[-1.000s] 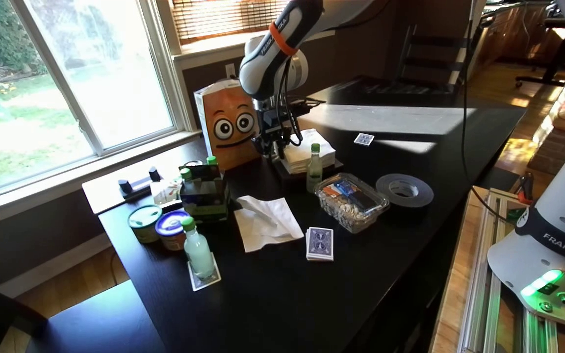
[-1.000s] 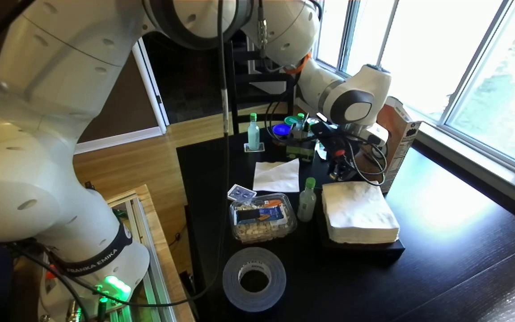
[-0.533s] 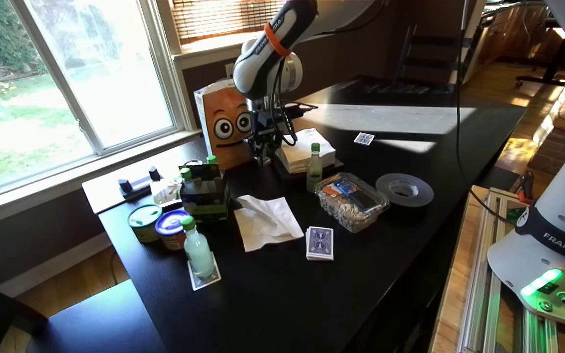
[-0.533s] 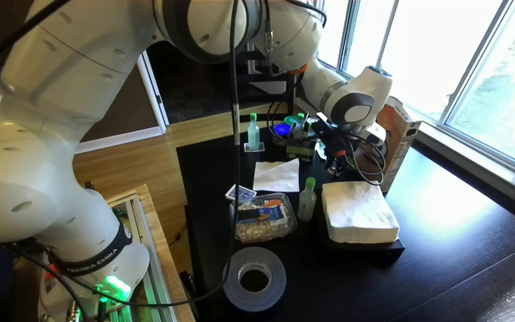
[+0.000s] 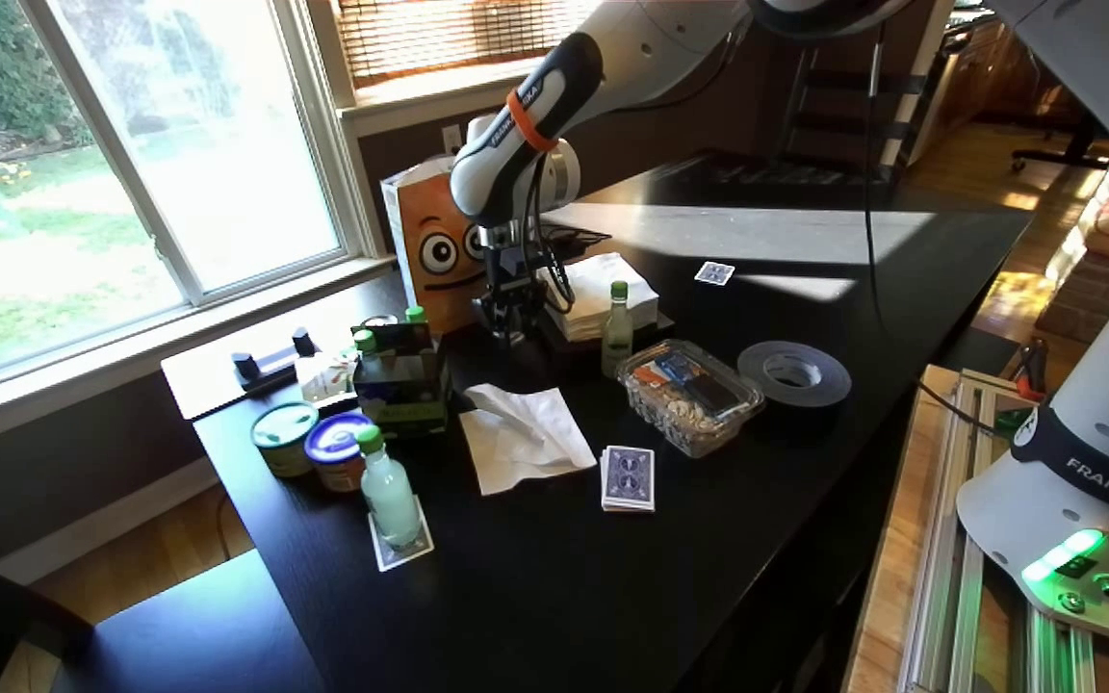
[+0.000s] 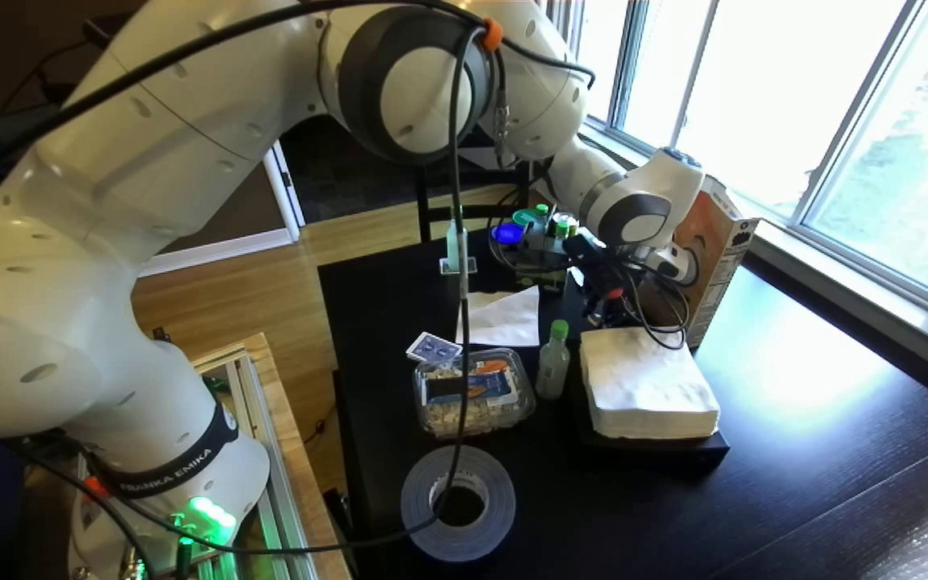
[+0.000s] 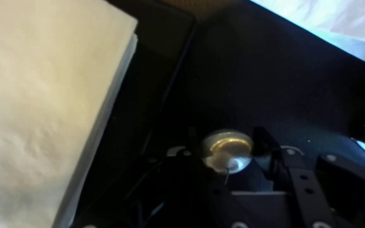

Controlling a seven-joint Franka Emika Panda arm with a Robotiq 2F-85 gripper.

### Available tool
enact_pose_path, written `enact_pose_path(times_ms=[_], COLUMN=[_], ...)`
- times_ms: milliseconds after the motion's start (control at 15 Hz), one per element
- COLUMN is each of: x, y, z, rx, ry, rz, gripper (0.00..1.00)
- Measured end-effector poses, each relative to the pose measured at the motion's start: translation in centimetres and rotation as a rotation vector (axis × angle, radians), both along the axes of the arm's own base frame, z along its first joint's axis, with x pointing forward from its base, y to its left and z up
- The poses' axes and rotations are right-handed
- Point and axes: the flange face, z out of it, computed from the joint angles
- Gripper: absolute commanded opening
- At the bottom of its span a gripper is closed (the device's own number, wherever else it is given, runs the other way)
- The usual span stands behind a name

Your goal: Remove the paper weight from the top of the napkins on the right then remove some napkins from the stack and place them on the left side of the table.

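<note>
The table [image 5: 554, 597] is long, dark and glossy, with a window [image 5: 227, 144] along one side and, past the opposite edge, the robot's base [image 5: 1074, 520] on a stand [image 5: 901, 549] of wood and metal. A pale band of sunlight [image 5: 747, 231] crosses its far part. Wooden floor [image 6: 230, 310] shows beyond the edges, and a chair [image 5: 189, 621] stands beside the near end.

The gripper [image 7: 227, 142] points down between the box [image 5: 425, 279] and the napkin stack [image 6: 645, 379], clamped on the weight [image 7: 230, 153], which looks metallic and round. In the wrist view the weight shows just outside the edge of the tray [image 6: 673, 455] under the stack; whether it touches the table cannot be told.

A bottle [image 5: 617, 342] stands just beside the tray, next to a tub [image 5: 689, 414], with tape [image 6: 424, 499] near. A dark strip of tabletop runs from below the gripper to the loose napkin [image 5: 526, 438], which lies between a carton [image 5: 405, 385] and a deck [image 5: 629, 476]. A wider stretch leads from the deck toward the near edge.
</note>
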Motion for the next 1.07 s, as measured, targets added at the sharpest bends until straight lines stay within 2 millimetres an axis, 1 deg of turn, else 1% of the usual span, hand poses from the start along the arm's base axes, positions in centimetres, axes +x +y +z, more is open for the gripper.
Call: enact_pose_path(times_ms=[200,267,333,400,600,733,1067], x=[0.7,0.8,0.9,1.0,0.9,0.2,-2.8], y=[0.2,0.2,0.2,0.2,0.1,0.0,-0.9], z=[-1.1,-1.3,-1.1,-0.9,0.3,2.0,7.1], rx=[0.002,0.003,0.003,0.004,0.006,0.006,-0.014], ry=[0.0,0.004,0.005,0.008,0.021,0.033,0.047], rz=[0.004,0.004,0.005,0.005,0.005,0.005,-0.03], gripper=[0.85,0.93,0.98,1.0,1.0,1.0,1.0])
